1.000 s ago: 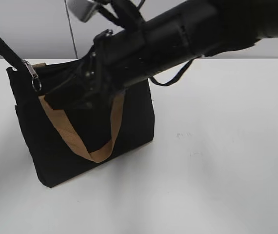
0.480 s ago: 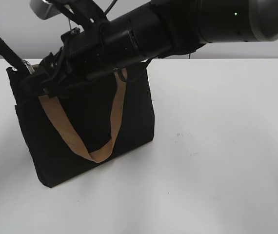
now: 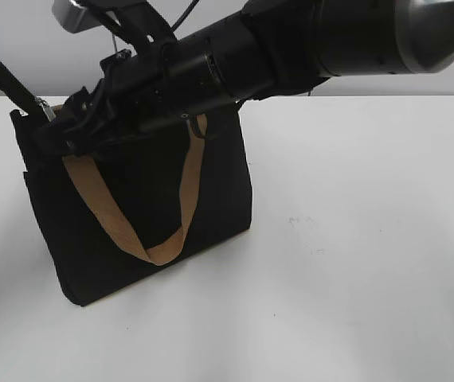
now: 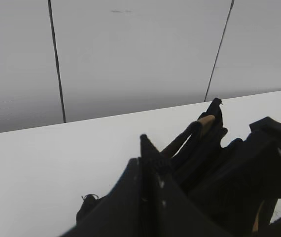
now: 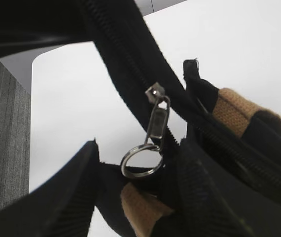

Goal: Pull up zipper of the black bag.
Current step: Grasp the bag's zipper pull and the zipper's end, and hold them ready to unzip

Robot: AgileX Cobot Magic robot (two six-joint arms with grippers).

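The black bag (image 3: 131, 215) stands on the white table at the left, with its tan handle (image 3: 107, 215) hanging over the front. Its zipper pull (image 3: 44, 107) sits at the bag's top left corner. In the right wrist view the zip line (image 5: 116, 49) runs diagonally and the silvery ring pull (image 5: 141, 160) hangs between my right gripper's (image 5: 140, 148) open fingers. My right arm reaches across the bag's top to that corner (image 3: 56, 137). My left gripper (image 3: 16, 91) is shut on the bag's left top edge; its fingers (image 4: 148, 163) press together on black fabric.
The white table (image 3: 354, 255) stretches right of and in front of the bag. A grey panelled wall (image 4: 130, 54) stands behind. My right arm (image 3: 291, 48) covers most of the bag's top edge.
My right arm has swung left along the bag's top, and its gripper now sits around the zipper pull at the left corner. The left gripper and bag have stayed put.
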